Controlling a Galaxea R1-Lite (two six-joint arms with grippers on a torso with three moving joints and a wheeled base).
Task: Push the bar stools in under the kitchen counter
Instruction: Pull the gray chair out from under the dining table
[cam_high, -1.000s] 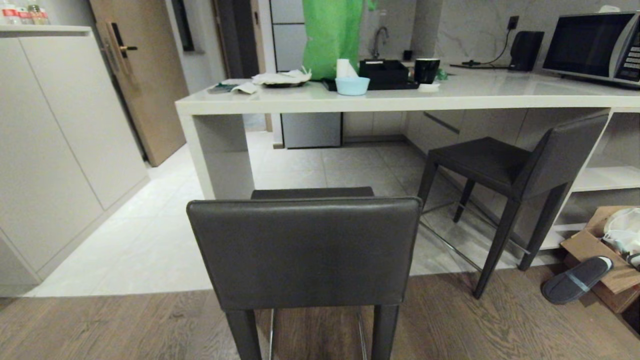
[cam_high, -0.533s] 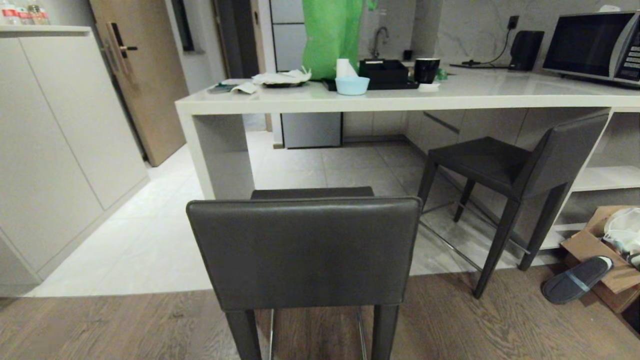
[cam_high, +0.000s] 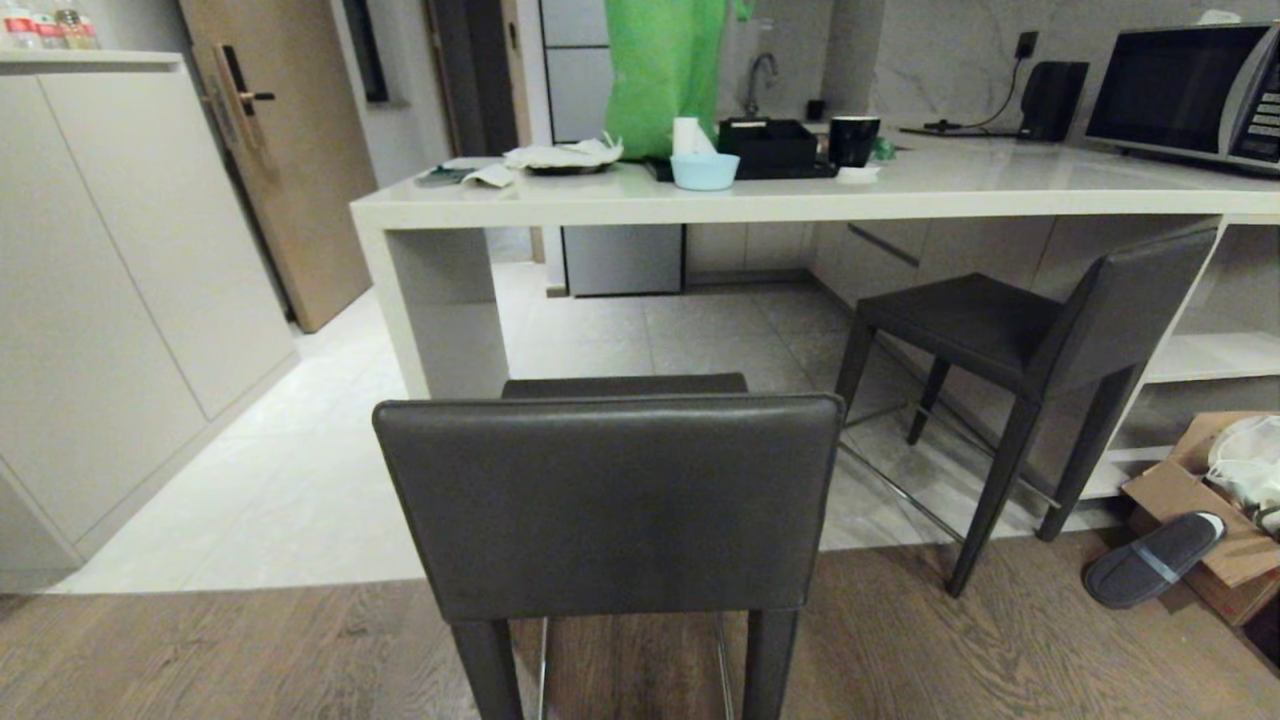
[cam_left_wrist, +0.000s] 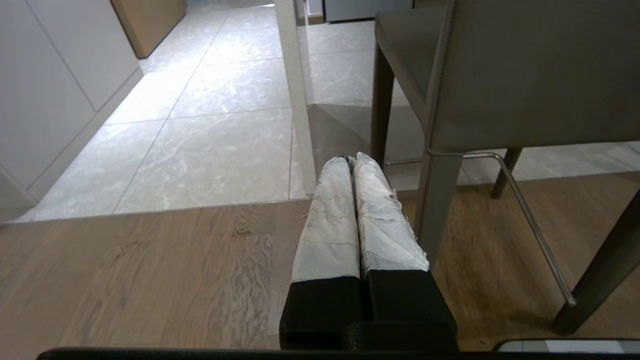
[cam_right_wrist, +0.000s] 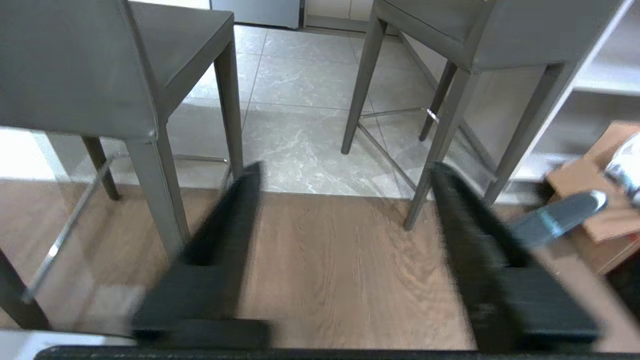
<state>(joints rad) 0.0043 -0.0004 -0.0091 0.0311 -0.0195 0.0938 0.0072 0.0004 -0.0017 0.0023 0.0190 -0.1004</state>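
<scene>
Stools are the worry, and both of the 2 stand short of their places: the near stool (cam_high: 610, 500) has its backrest square to the robot with its legs on the wood floor just short of the tile edge, barely clear of the kitchen counter (cam_high: 780, 205), while the far stool (cam_high: 1010, 370) sits angled to the right, its seat partly under the slab and its backrest close to the open white shelves (cam_high: 1210, 355). Neither arm shows in the head view. The left gripper (cam_left_wrist: 356, 162) hangs low beside the near stool's back leg with its 2 padded fingers pressed together on nothing; the right gripper (cam_right_wrist: 345, 170) hangs between the 2 stools with its fingers apart, blurred, and empty. A push placed high on the backrest would likely tip a tall, narrow-footed stool forward rather than slide it, and the legs may catch at the seam where wood meets tile. An off-centre push would probably swing the near stool toward the counter's panel leg (cam_high: 440, 310). The angled stool looks likely to jam against the shelves unless it is straightened first. A cardboard box (cam_high: 1190, 500) and slipper (cam_high: 1150, 560) lie near its path.
</scene>
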